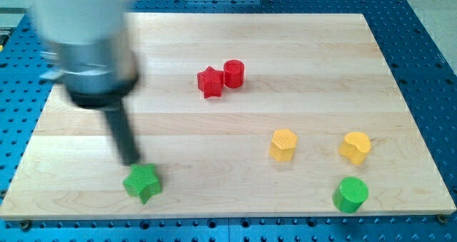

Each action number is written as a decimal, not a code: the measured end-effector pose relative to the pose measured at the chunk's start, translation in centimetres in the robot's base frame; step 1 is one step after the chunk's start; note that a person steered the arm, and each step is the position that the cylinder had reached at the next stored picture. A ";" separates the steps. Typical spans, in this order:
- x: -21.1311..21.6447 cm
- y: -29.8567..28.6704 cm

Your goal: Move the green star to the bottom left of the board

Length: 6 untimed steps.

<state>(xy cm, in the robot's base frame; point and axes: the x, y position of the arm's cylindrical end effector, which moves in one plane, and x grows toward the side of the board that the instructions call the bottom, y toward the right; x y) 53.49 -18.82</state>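
The green star (143,183) lies near the view's bottom left of the wooden board (214,135), close to the bottom edge. My tip (131,160) is just above the star's upper left side, touching it or nearly so. The arm's blurred grey body comes in from the view's top left and hides that corner of the board.
A red star (209,82) and a red cylinder (233,73) sit together at upper centre. A yellow hexagon (283,144) and a yellow heart (355,147) lie at the right. A green cylinder (350,194) sits at the bottom right.
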 end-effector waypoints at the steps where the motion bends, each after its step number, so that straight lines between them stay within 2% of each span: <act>1: 0.0 8.0; 2: 3.3 16.0; 3: 6.2 9.5; 4: 3.9 -1.1; 5: 1.6 2.9; 6: -7.2 13.5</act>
